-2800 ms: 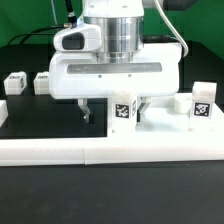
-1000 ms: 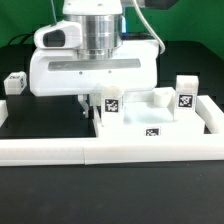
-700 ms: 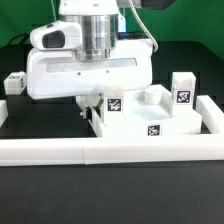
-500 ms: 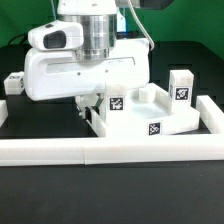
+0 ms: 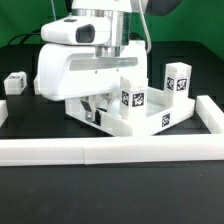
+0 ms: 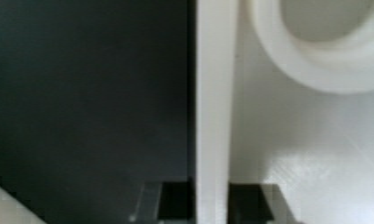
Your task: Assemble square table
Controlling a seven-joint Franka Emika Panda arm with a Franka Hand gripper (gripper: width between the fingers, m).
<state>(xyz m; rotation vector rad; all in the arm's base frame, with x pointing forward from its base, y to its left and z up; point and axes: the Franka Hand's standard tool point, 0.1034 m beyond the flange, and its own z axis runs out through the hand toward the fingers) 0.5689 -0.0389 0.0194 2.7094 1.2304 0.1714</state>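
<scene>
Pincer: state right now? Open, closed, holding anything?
Pincer: closed, gripping the raised rim of the square table.

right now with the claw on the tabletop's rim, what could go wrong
The claw pinches only the thin rim of the tabletop, well off its middle, so the slab may pivot or slip. The upright leg posts stand on the slab's corners; swinging the slab swings them too. Its front corner is near the border wall and might jam there.
</scene>
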